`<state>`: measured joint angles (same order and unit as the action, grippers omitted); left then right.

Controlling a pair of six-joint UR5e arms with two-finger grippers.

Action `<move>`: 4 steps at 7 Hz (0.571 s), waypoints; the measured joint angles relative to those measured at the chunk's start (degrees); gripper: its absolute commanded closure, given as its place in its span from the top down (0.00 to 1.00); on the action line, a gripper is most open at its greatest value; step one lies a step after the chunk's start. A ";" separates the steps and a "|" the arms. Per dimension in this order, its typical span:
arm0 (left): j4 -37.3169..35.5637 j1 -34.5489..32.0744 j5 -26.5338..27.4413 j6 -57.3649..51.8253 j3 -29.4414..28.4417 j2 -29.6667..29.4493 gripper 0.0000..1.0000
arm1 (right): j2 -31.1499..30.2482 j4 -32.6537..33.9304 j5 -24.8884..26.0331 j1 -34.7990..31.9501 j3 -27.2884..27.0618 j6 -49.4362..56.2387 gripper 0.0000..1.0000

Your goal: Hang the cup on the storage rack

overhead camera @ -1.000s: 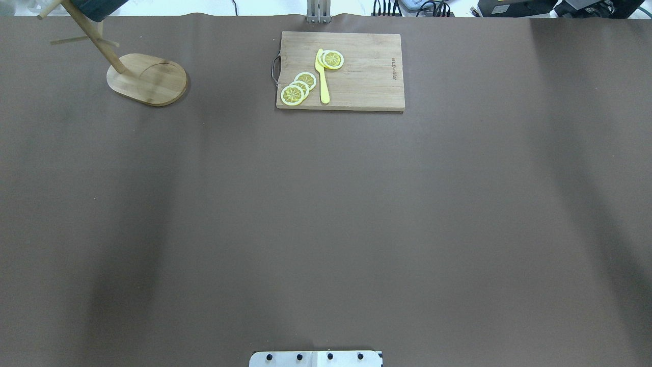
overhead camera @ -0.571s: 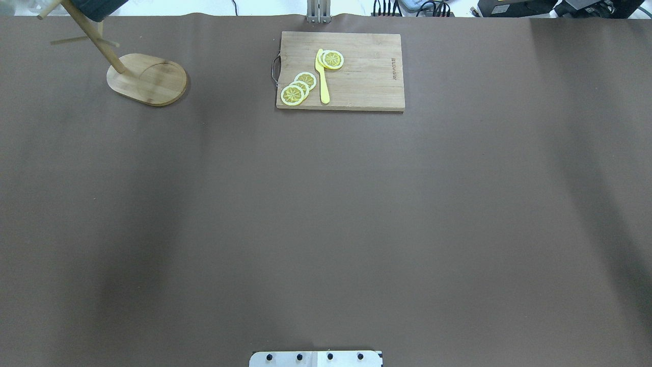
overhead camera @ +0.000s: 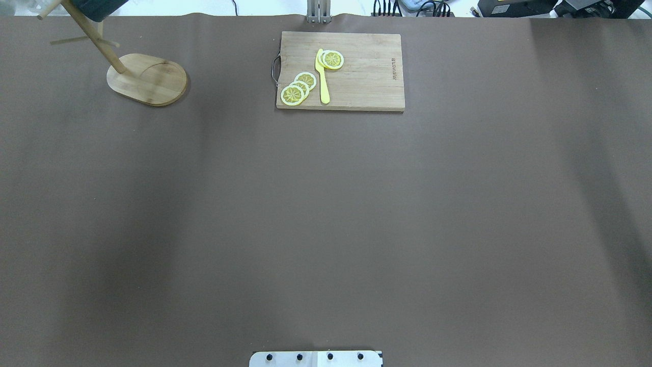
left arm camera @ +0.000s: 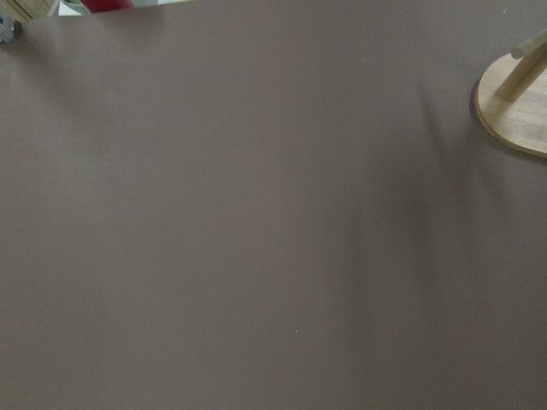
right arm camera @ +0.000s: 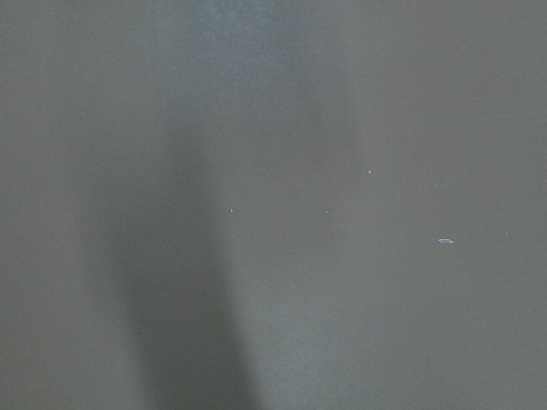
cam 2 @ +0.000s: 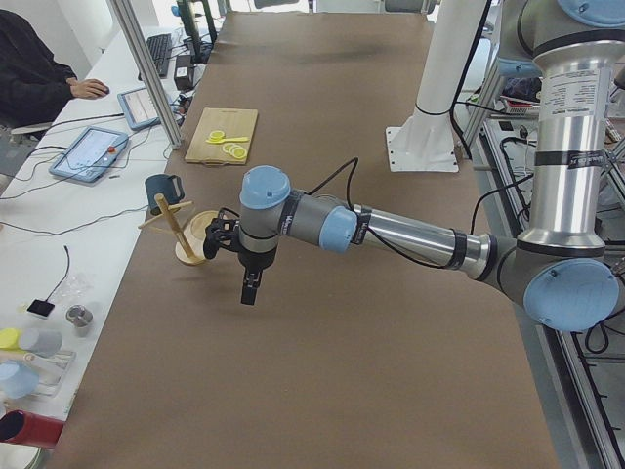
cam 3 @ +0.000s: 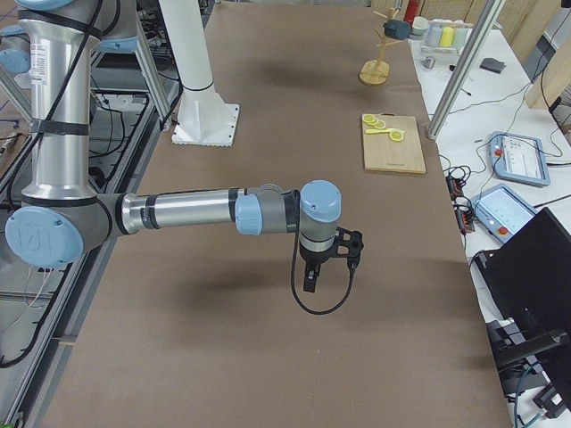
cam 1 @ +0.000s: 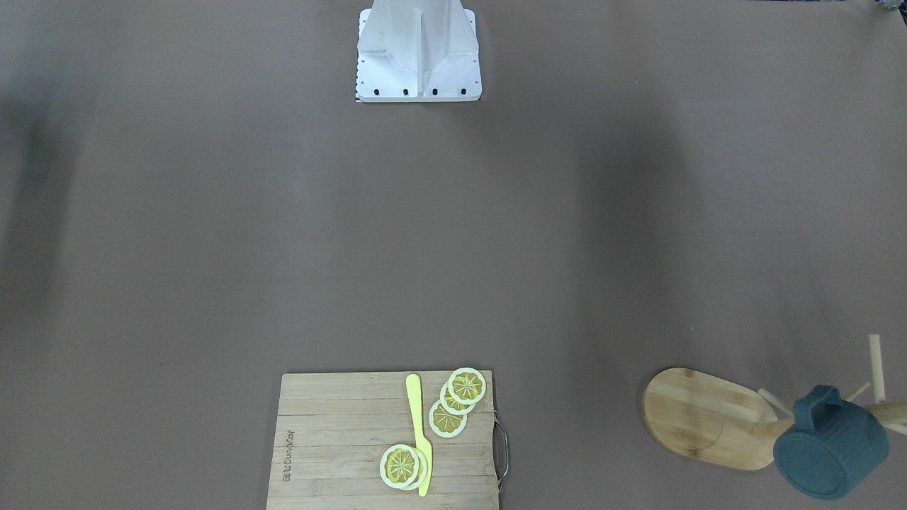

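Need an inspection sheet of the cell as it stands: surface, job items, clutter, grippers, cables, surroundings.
Surface: brown table cover, flat, no spills seen.
Job's things: cup hangs on a peg of the storage rack, off the table; the rack stands upright.
Clutter: cutting board carrying lemon slices and a yellow knife.
Grippers: left gripper and right gripper hover above the table, nothing seen in them; open or shut cannot be told.
Cables: black cable loops under the right wrist.
Surroundings: person seated at a side bench with tablets.
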<state>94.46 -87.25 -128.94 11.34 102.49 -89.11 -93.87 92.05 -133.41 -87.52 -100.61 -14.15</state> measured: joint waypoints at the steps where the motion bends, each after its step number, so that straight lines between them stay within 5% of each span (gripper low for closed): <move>1: 0.09 0.09 -0.05 0.00 -1.30 0.13 0.99 | 1.32 0.09 -0.03 0.03 1.41 -0.23 1.00; 4: 0.56 0.14 -0.14 0.04 -4.90 0.93 0.99 | 4.44 0.06 -0.47 0.12 2.74 -1.75 1.00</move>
<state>95.02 -87.10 -129.08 11.38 97.60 -88.19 -89.43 92.12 -133.88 -87.40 -97.87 -15.90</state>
